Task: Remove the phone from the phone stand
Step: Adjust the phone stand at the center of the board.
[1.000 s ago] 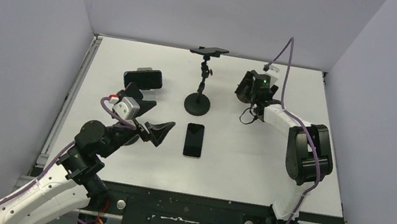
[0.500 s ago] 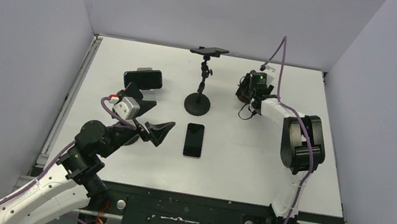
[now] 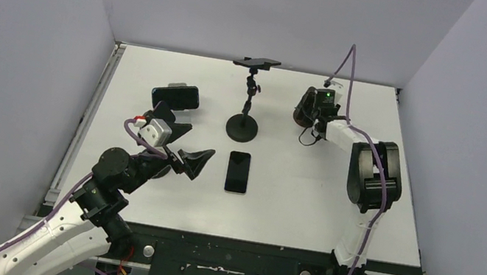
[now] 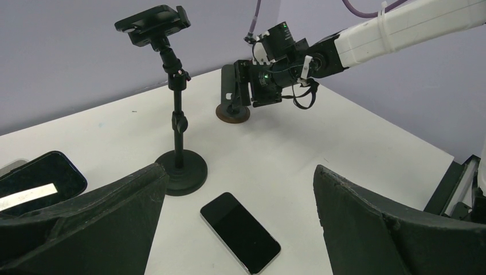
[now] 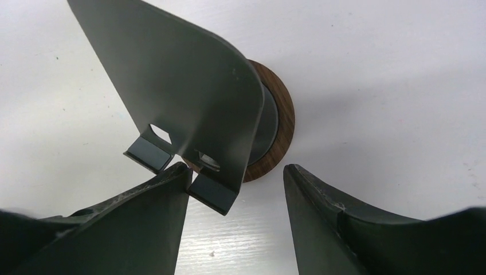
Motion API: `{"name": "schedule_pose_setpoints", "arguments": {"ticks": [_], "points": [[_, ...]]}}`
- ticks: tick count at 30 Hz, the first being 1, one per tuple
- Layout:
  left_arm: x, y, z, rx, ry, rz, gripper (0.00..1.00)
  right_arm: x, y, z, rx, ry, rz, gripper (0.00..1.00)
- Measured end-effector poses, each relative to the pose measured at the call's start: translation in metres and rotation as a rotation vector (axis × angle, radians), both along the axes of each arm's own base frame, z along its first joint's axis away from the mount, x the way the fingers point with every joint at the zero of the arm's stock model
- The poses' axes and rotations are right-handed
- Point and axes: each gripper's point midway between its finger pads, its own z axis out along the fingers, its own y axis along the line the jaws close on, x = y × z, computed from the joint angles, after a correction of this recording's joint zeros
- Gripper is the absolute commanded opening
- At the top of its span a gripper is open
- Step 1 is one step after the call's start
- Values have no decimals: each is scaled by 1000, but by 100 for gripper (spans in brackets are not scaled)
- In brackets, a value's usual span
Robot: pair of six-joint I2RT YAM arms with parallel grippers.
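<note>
A black phone (image 3: 238, 172) lies flat on the white table, apart from every stand; in the left wrist view this phone (image 4: 240, 232) shows between my fingers. My left gripper (image 3: 199, 141) hovers open just left of it. A dark metal phone stand (image 5: 177, 74) on a round wooden base (image 5: 281, 132) stands at the back right with nothing on it. My right gripper (image 5: 236, 172) is open around the stand's lower lip, its left finger (image 5: 149, 217) touching the lip. From above, the right gripper (image 3: 307, 111) is at that stand.
A tall black stand with a round base (image 3: 242, 128) and a clamp head (image 3: 257, 63) rises at the back centre. A second black phone (image 3: 176, 95) leans on a small holder at the left. Walls close in the table on three sides.
The right gripper's jaws have narrowed around the metal stand's lip, and the right arm shifted slightly. The left arm and the flat phone have not moved.
</note>
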Motion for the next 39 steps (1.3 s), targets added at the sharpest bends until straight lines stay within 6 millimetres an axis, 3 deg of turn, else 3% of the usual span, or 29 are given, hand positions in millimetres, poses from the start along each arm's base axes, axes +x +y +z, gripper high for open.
{"name": "schedule_pose_setpoints", "arguments": {"ticks": [13, 30, 34, 39], "points": [[0, 0, 1, -2, -2, 0, 97, -1, -32, -5, -32, 33, 5, 63], [-1, 1, 2, -5, -5, 1, 97, -7, -41, -8, -47, 50, 18, 69], [0, 2, 2, -9, -3, 7, 97, -12, -35, 6, -55, 37, 40, 73], [3, 6, 3, -29, 11, 36, 97, -21, -14, 56, -60, -36, 75, 75]]}}
